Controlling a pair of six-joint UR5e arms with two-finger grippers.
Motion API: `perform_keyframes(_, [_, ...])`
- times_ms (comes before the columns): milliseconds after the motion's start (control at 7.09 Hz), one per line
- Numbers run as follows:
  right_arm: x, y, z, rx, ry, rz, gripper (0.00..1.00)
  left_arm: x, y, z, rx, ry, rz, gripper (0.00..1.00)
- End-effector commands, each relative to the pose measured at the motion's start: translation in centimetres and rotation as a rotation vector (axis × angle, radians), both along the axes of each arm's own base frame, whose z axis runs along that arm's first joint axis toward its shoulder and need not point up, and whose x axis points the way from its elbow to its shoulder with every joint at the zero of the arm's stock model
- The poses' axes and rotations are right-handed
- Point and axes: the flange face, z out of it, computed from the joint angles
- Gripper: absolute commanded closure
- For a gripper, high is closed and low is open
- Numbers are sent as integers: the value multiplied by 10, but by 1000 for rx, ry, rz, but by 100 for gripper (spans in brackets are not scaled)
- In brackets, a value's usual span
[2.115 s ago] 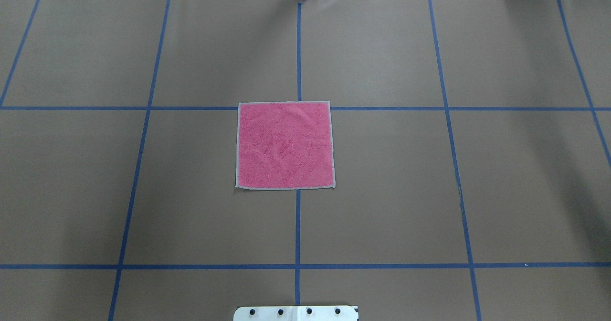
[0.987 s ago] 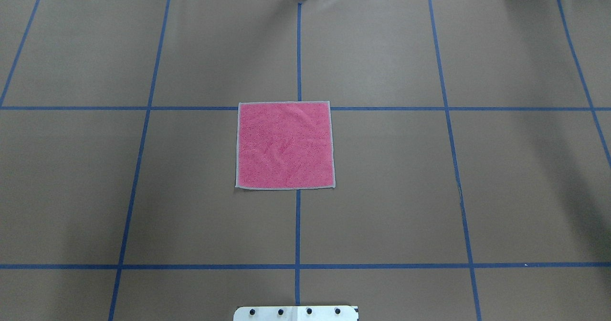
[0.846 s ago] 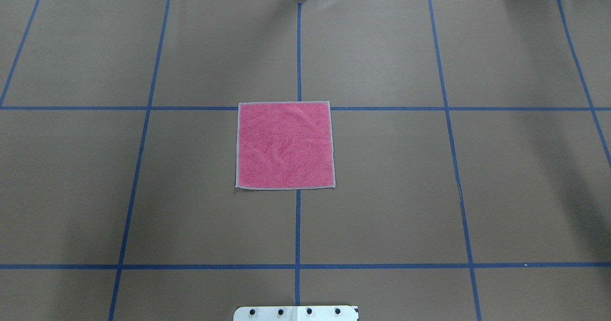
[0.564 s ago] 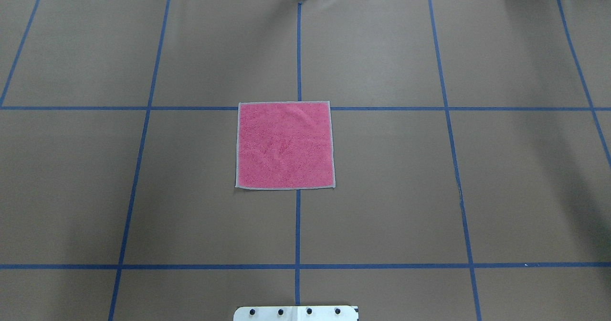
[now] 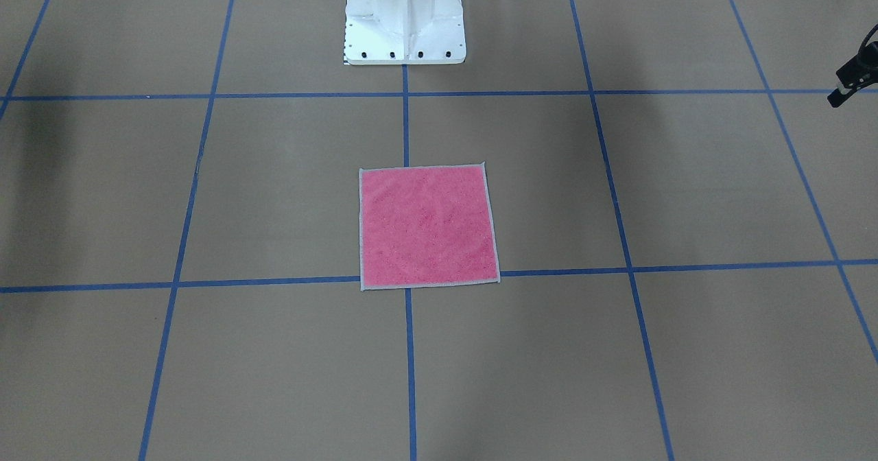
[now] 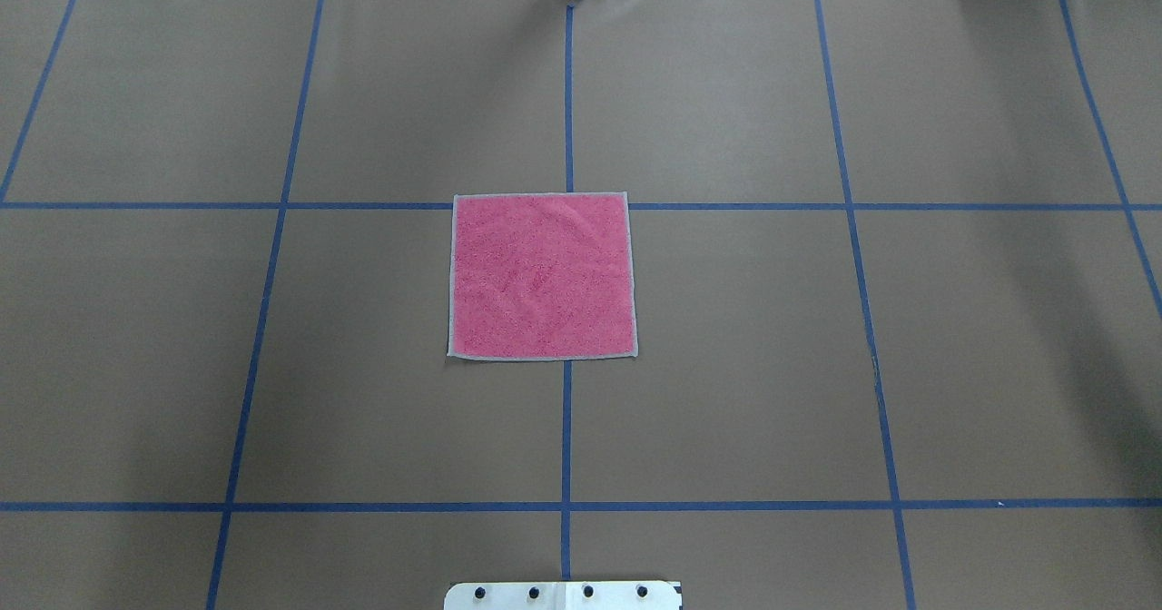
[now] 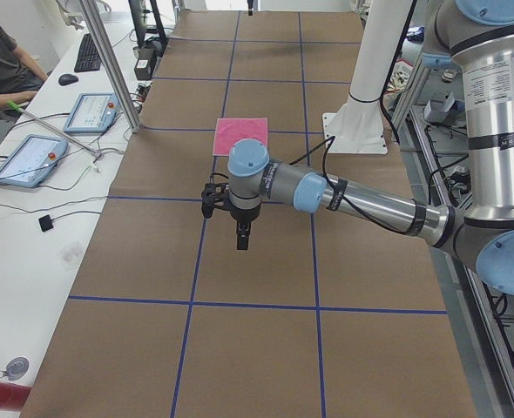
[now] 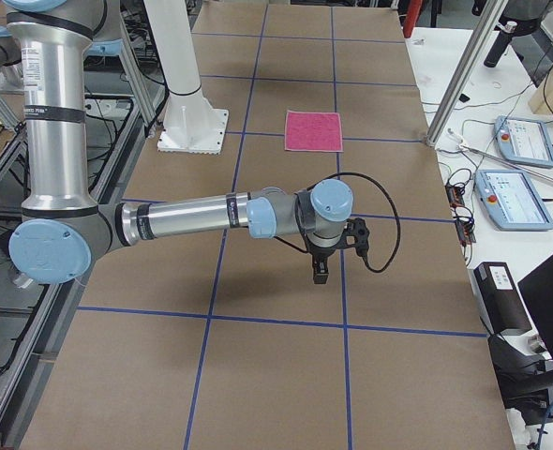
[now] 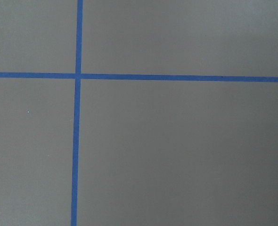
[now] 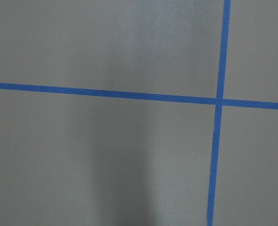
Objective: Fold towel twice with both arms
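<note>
The task is at its very start, as far as I can judge: the towel [image 6: 542, 276] lies fully open and flat on the table [image 6: 726, 365], pink face up, with its light edging visible on all four sides and no corner lifted. Neither of the two folds is made, so both are left to do, and before that each arm must first come to the cloth and take a corner or an edge. The towel sits in the middle of the table, across the centre blue tape line [image 6: 566, 428], with its far edge along one cross line, in front of the white pedestal [image 5: 405, 15] but well apart from it. The left arm [image 7: 370, 202] and the right arm [image 8: 192, 217] each reach out over bare table toward their own ends, well apart from the towel. Both wrist cameras show only brown surface and a tape crossing. The left fingers [image 7: 242, 241] and the right fingers [image 8: 320, 272] point down above the table and hold nothing that I can see, but from these side views I cannot tell if they are open or closed. Counted: one towel, two arms, two sets of fingers, one pedestal.
</note>
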Motion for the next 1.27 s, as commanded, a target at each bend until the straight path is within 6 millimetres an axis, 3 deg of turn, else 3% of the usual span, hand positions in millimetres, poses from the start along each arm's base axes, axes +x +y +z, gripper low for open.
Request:
perform_keyframes(0, [-17, -1, -8, -25, -19, 11, 0, 1, 0, -3, 7, 2, 2, 0])
perform_keyframes(282, [-62, -7, -30, -68, -43, 87, 0, 13, -11, -22, -50, 39, -99, 0])
perform_keyframes(423, [-106, -6, -51, -105, -78, 130, 0, 34, -12, -34, -54, 75, -121, 0])
perform_keyframes(564, [-147, -3, -69, -124, -97, 199, 0, 71, -20, -56, -91, 116, -135, 0])
perform_keyframes(846, [-225, 13, -118, -229, -164, 279, 0, 127, -39, -111, -154, 181, -163, 0])
perform_keyframes(987, [-272, 31, -152, -246, -170, 329, 1, 163, -44, -139, -184, 209, -154, 0])
perform_keyframes(1128, [-319, 53, -174, -275, -178, 351, 1, 205, -42, -162, -206, 208, -168, 0])
